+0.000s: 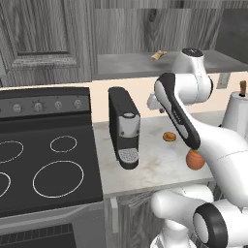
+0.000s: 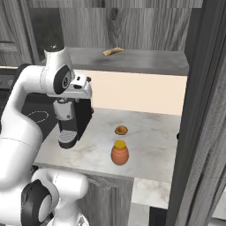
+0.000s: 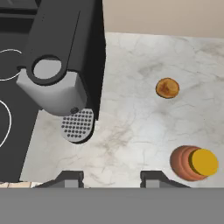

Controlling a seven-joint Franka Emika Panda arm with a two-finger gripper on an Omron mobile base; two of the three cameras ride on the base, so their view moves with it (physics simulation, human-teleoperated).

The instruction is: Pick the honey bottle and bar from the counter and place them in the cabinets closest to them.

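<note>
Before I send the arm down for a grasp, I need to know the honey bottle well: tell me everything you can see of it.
The honey bottle is squat and bulbous, orange-brown with ribbed-looking sides and a yellow cap on top. It stands upright on the pale marbled counter, near the front edge, capped and apparently whole. Nothing touches it but the counter. A small flat orange pastry lies apart behind it, and the coffee machine stands further off to its left. In the hand view it sits to the right of the fingertips, not between them.

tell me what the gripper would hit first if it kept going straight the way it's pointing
Probably bare counter. The gripper points down at the marbled top, between the coffee machine and the honey bottle. Nothing shows between its fingertips, so it would likely pass both, though depth is hard to judge.
</note>
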